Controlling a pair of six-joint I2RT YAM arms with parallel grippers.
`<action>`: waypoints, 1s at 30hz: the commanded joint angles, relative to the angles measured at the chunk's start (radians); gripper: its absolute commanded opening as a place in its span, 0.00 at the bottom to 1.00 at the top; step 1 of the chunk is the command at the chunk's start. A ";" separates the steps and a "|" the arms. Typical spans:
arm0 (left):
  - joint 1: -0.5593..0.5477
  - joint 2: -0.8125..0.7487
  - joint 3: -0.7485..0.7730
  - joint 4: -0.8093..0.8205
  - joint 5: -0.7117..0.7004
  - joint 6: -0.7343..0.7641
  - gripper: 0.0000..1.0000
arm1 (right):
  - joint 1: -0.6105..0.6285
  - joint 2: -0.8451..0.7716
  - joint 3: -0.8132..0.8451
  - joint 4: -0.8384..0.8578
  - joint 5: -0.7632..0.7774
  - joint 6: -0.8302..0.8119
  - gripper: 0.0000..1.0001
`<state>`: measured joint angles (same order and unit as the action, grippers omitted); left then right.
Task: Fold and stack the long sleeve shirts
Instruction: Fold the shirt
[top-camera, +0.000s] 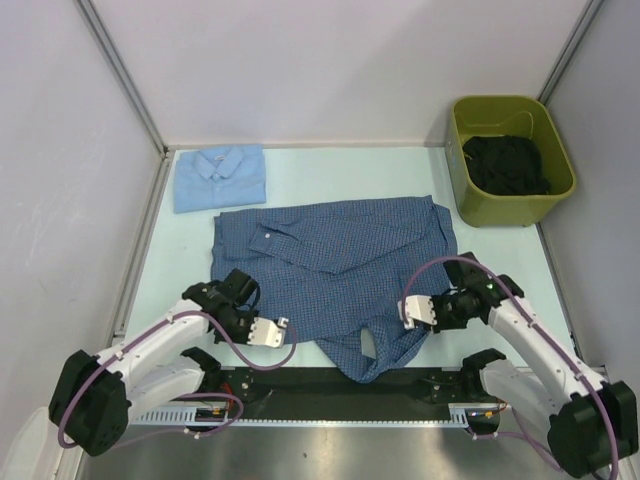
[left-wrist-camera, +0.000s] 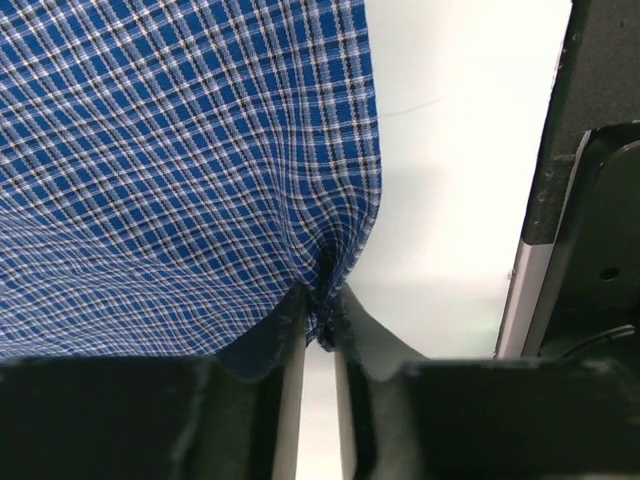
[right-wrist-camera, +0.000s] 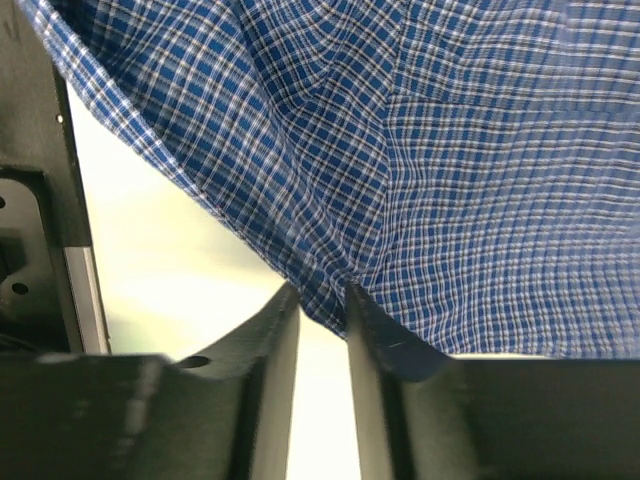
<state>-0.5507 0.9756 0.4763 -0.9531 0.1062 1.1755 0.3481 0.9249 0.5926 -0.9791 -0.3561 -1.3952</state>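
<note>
**Both grippers pinch the checked shirt's near edge**

The checked shirt (top-camera: 335, 265), medium blue with a fine white-and-dark check, lies spread and rumpled across the middle of the table (top-camera: 180, 270). One tail of it reaches toward the near edge. The left gripper (left-wrist-camera: 320, 320) has its jaws nearly closed on a bunched fold at the shirt's near left edge. The right gripper (right-wrist-camera: 322, 300) pinches the near right edge the same way.

The pale blue shirt (top-camera: 220, 177) lies folded, collar up, in the far left corner. Bare table shows along the left side and the far strip. The green bin (top-camera: 462, 190), holding dark cloth (top-camera: 507, 165), stands at the far right, close to the checked shirt's far right corner.
</note>
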 joint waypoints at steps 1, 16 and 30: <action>0.001 -0.009 0.005 -0.013 -0.002 -0.016 0.08 | 0.003 -0.084 -0.007 -0.055 0.019 -0.044 0.25; 0.198 -0.060 0.116 -0.142 0.027 0.058 0.00 | -0.241 -0.051 0.108 -0.164 -0.033 -0.160 0.00; 0.264 0.074 0.177 -0.058 0.096 -0.013 0.00 | -0.270 0.042 0.204 -0.141 -0.155 -0.080 0.38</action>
<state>-0.2977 1.0168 0.6025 -1.0359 0.1581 1.1938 0.0814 0.9771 0.7574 -1.0954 -0.4564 -1.4658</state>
